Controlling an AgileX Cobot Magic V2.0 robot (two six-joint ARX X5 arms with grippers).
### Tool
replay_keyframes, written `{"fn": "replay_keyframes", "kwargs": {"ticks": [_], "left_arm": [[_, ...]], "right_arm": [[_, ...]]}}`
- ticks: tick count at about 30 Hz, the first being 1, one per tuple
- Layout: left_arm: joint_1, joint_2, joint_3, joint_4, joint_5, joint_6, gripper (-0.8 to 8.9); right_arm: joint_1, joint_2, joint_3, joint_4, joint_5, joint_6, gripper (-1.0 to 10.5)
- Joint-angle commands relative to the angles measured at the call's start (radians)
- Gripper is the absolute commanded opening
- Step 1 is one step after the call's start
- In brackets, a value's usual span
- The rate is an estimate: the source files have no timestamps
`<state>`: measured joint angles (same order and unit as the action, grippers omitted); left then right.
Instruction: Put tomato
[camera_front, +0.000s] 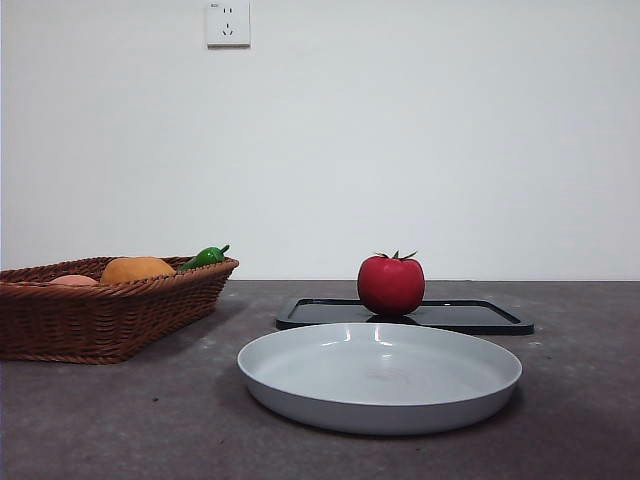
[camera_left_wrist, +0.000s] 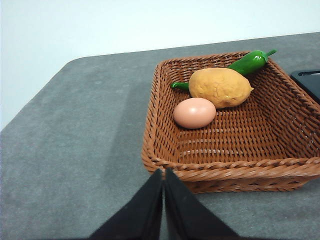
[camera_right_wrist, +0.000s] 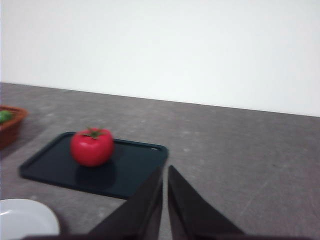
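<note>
The tomato (camera_front: 391, 284) is round, glossy red with a dark green stem, and it rests upright on a flat black tray (camera_front: 470, 317); the right wrist view shows the tomato (camera_right_wrist: 91, 146) on the tray (camera_right_wrist: 130, 167) too. My right gripper (camera_right_wrist: 165, 172) hangs shut and empty above the table, short of the tray's near corner. My left gripper (camera_left_wrist: 163, 175) is shut and empty, hovering just outside the rim of the wicker basket (camera_left_wrist: 165, 150). Neither gripper appears in the front view.
A light grey plate (camera_front: 290, 390) lies in front of the tray, its edge (camera_right_wrist: 30, 215) showing in the right wrist view. The wicker basket (camera_front: 60, 320) at the left holds an orange lumpy fruit (camera_left_wrist: 220, 86), a pale egg (camera_left_wrist: 195, 112) and a green pepper (camera_left_wrist: 248, 62).
</note>
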<state>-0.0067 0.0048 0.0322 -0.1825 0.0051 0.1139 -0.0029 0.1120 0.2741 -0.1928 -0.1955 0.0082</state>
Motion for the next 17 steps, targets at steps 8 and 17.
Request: {"fn": "replay_keyframes", "kwargs": {"ticks": [8,17], "left_arm": [[0.002,-0.002,-0.020,-0.006,0.002,-0.003,0.08],[0.002,-0.002,-0.020,-0.006,0.002,-0.003,0.08]], "right_arm": [[0.002,-0.106,-0.198,0.084,0.048,0.060,0.1],[0.002,-0.108,-0.264,0.020,0.047,0.074,0.1]]}}
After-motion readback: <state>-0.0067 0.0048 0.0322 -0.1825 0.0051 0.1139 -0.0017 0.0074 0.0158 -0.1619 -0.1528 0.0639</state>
